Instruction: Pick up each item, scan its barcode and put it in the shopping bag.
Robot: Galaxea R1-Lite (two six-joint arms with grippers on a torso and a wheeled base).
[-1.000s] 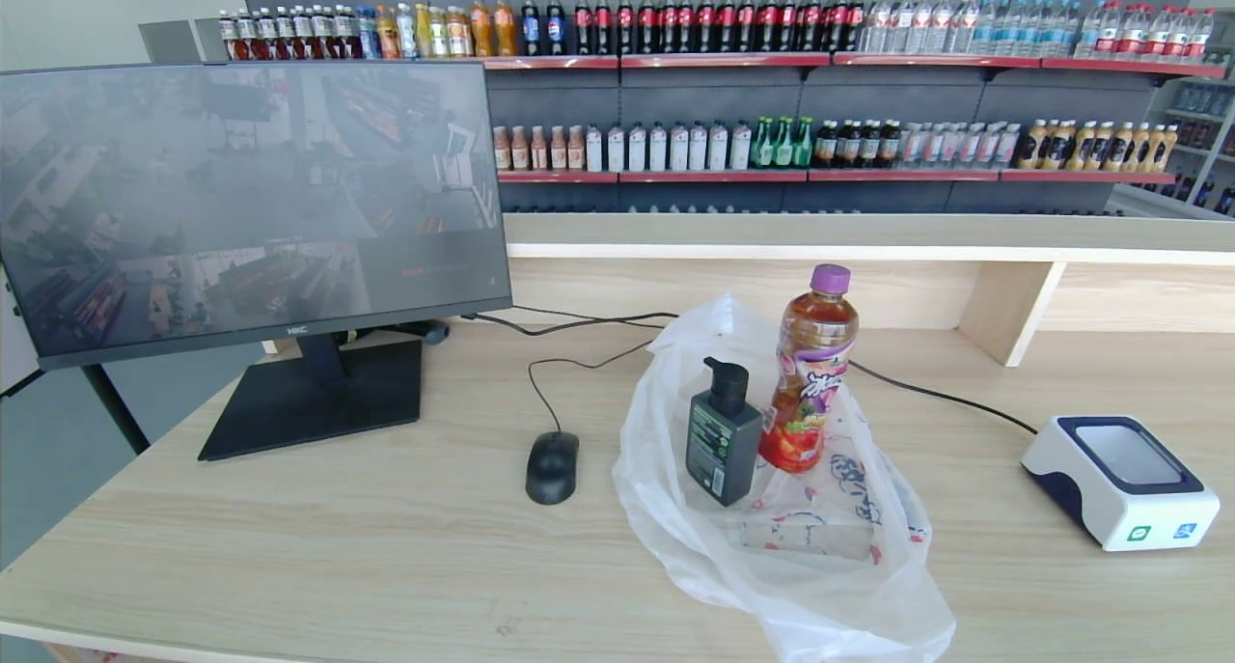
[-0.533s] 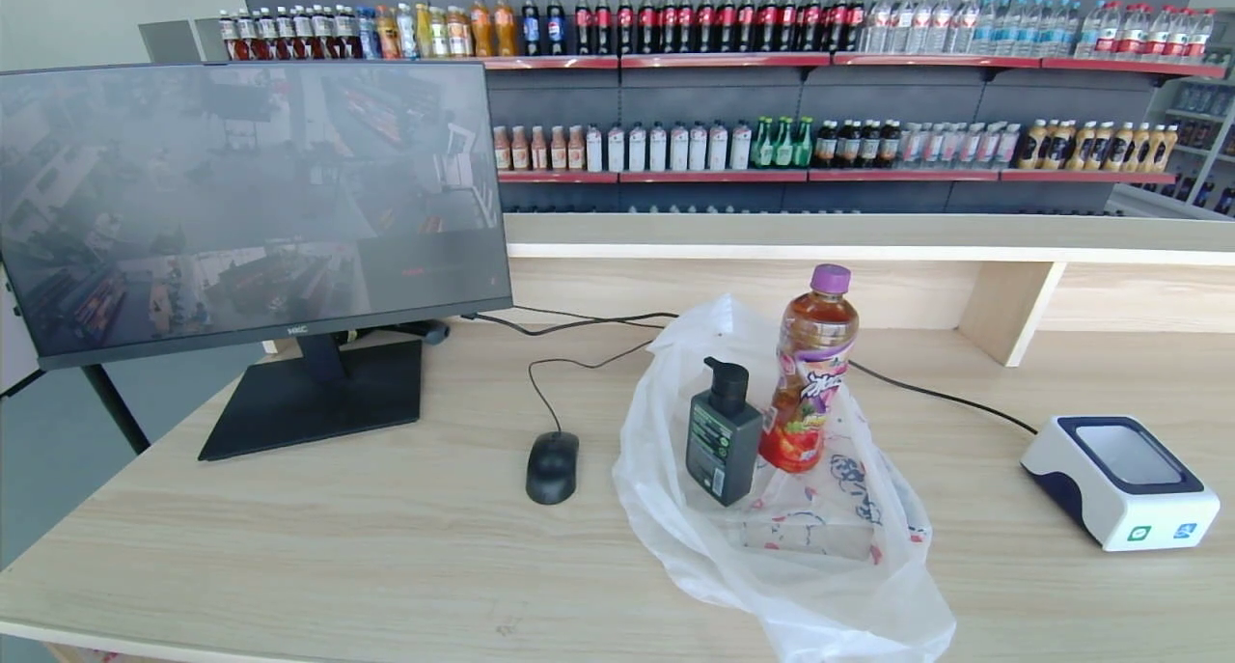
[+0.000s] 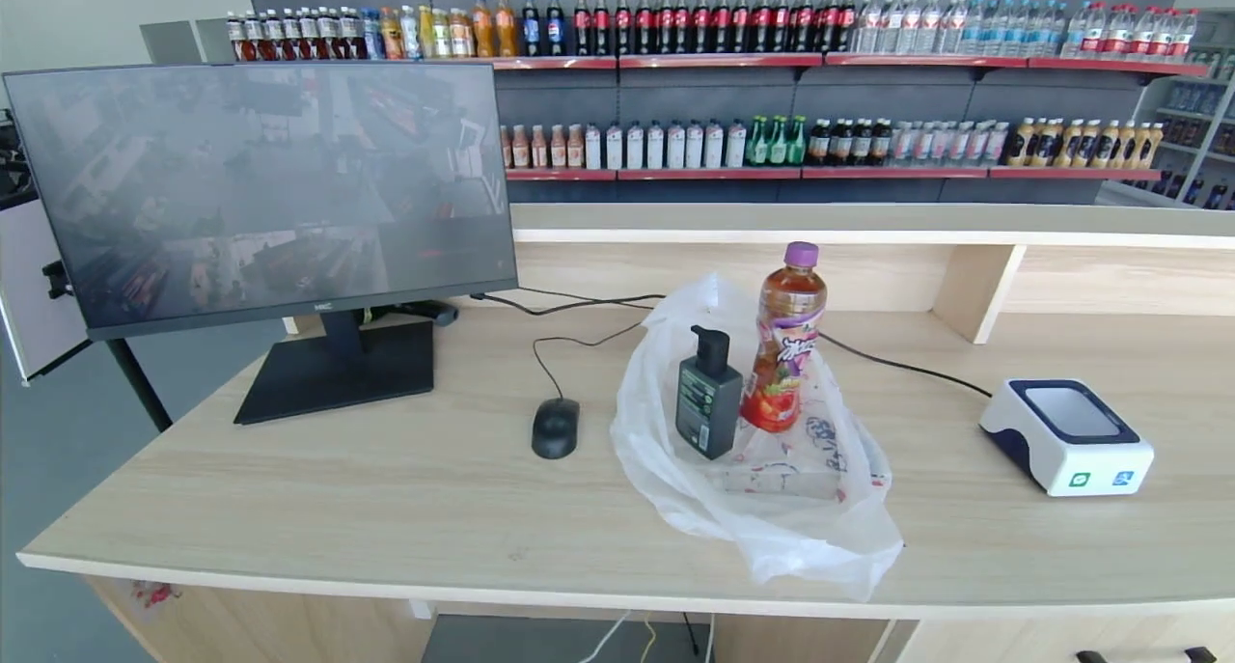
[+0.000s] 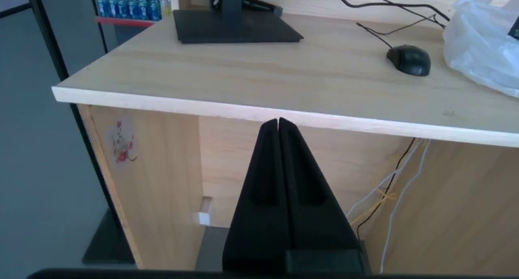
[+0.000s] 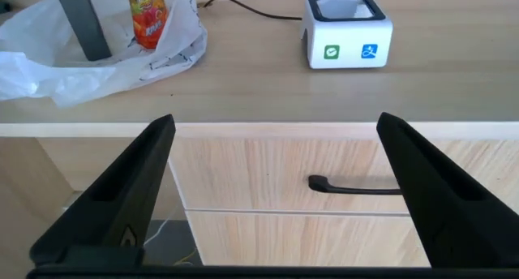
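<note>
Two grippers hang low in front of the counter [image 3: 386, 509], beneath its top edge. The left gripper [image 4: 280, 149] has its fingers pressed together and holds nothing. It sits well to the left of the shopping bag [image 3: 772, 494], beyond the mouse [image 3: 555, 428]. The right gripper [image 5: 276, 123] is spread wide and empty, below and to the right of the bag, facing a drawer handle [image 5: 353, 186].

The bag lies slumped open on the counter. The dark pump bottle [image 3: 707, 407] and the drink bottle [image 3: 783, 354] stand upright on its film, close together, the drink bottle behind and to the right. The scanner [image 3: 1066, 436] stands well right of the bag, the monitor [image 3: 260, 190] well left.

Judgement: whether either item has been scanned cannot be read. If pickup is the step, the right arm suits. It should rise above the counter edge first and close on the drink bottle's mid-body. It should then lift straight up so the film does not drag, without tipping the pump bottle.

Against the earlier frames, the whole head view has drawn back and now shows the counter's front edge: this is camera movement. Bag, bottles and scanner keep their relative places.
</note>
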